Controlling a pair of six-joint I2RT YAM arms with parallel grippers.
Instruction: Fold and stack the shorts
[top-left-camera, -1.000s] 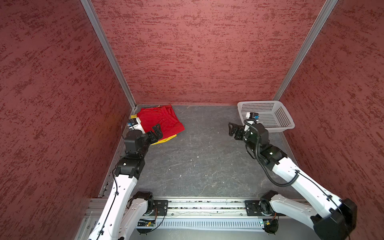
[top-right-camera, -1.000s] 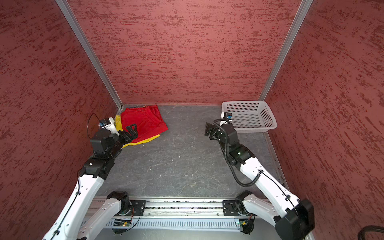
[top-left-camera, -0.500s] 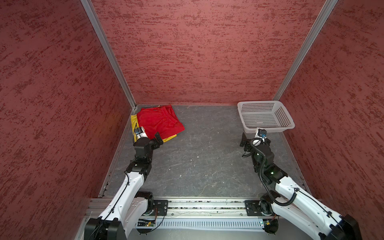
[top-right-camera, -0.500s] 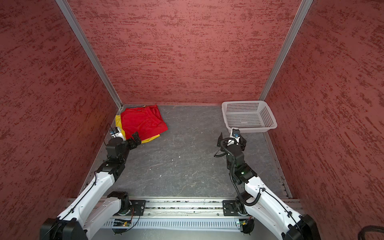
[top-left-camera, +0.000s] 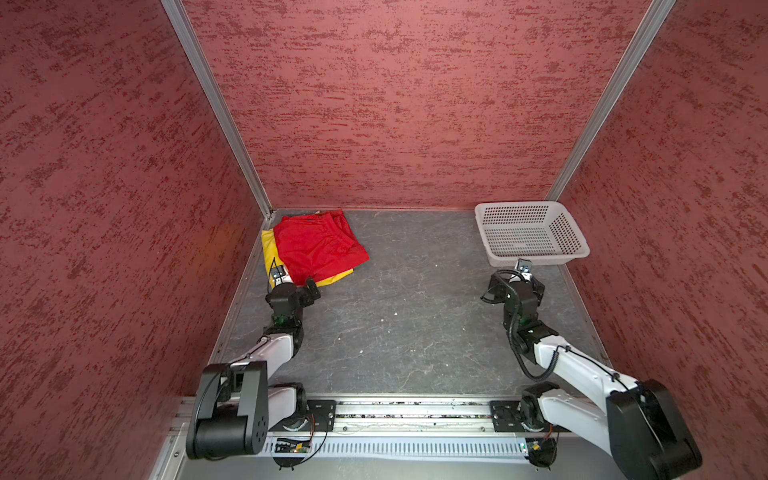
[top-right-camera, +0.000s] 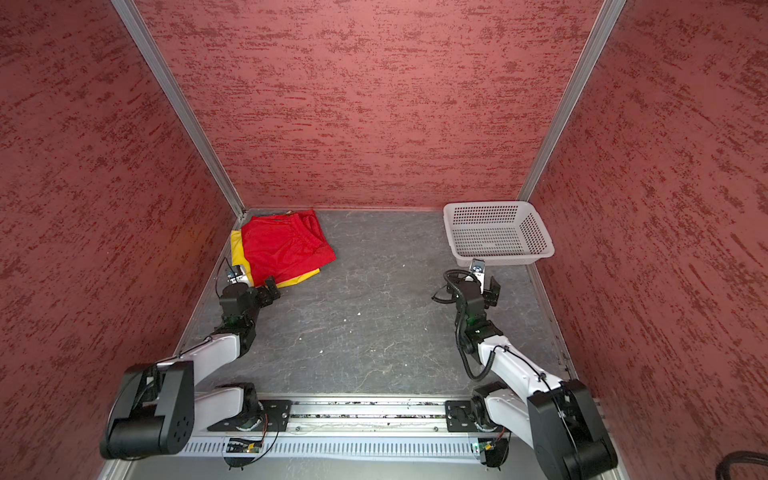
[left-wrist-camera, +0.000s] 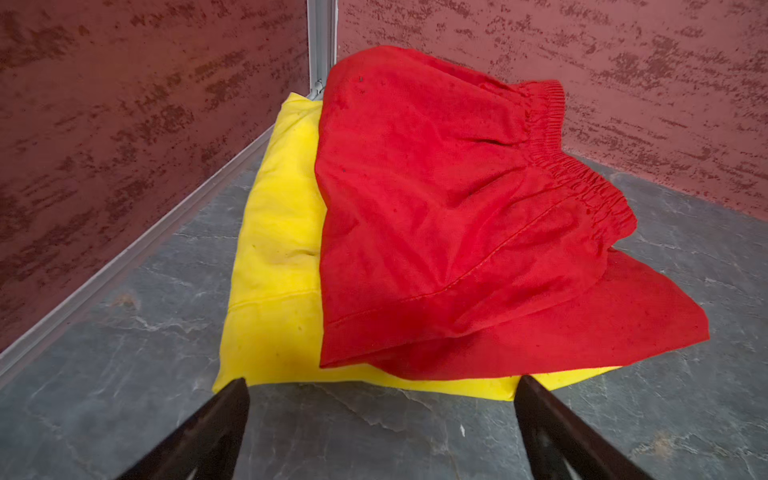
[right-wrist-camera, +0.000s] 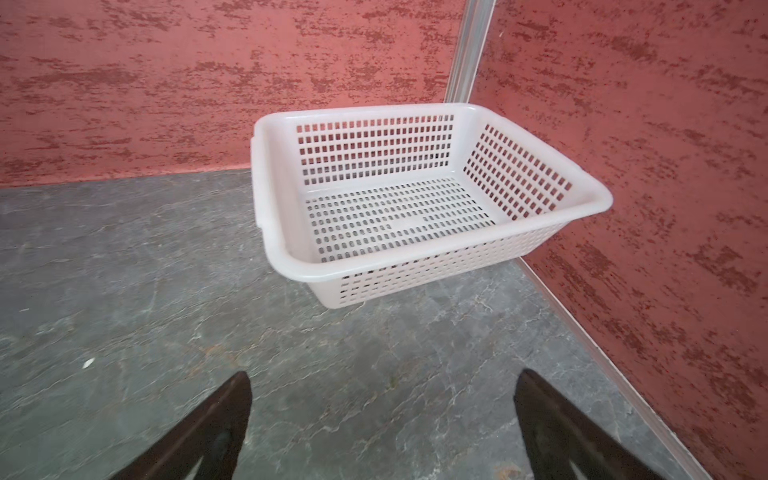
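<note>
Resting: red shorts (left-wrist-camera: 449, 199) atop yellow shorts (left-wrist-camera: 274, 232) | left pincer (left-wrist-camera: 381, 380) spread | right pincer (right-wrist-camera: 383, 374) spread, facing basket (right-wrist-camera: 274, 199)

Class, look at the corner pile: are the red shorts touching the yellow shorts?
Touching. The left wrist view shows the red shorts lying directly on the yellow shorts, overlapping most of them.

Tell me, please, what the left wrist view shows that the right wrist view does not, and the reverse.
Only the left wrist view: the red shorts lying on top of the yellow shorts, in a corner.
Only the right wrist view: the white perforated basket, with nothing in it, near another corner.
Both: the grey table, red textured walls, a metal corner post, and an open gripper holding nothing: the left gripper in the left wrist view, the right gripper in the right wrist view.
</note>
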